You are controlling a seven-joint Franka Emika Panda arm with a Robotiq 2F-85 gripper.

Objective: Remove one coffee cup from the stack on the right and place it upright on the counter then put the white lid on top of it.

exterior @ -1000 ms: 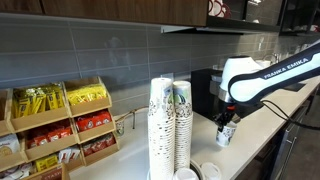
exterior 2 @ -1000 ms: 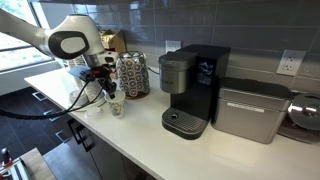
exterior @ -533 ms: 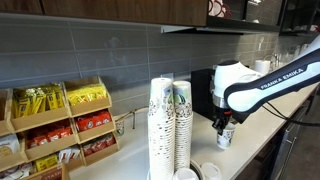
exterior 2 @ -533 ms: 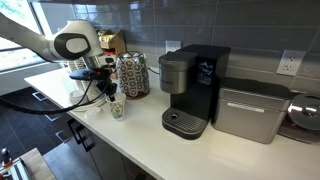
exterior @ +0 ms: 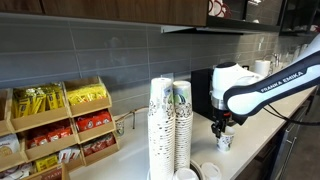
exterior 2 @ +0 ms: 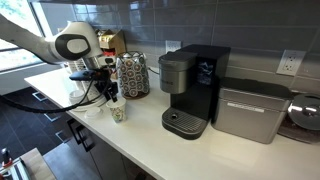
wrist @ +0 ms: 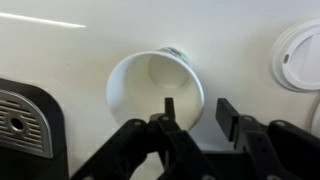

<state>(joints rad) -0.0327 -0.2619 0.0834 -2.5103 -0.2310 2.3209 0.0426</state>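
The coffee cup (wrist: 155, 88) has just been let go and is now stood upright on the counter (wrist: 80, 40), mouth upward, its long axis vertical; earlier it was carried just above the surface. The gripper (wrist: 200, 112) is seen with its jaws parted, one finger (wrist: 168, 108) inside the rim. The white lid (wrist: 300, 55), lying near, is judged the next thing to fetch

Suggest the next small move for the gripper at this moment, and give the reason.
Probably lift straight up and clear of the coffee cup. It stands upright on the counter, and the gripper sits at its rim with one finger inside the mouth and the jaws parted. Next comes the white lid, lying beside the cup.
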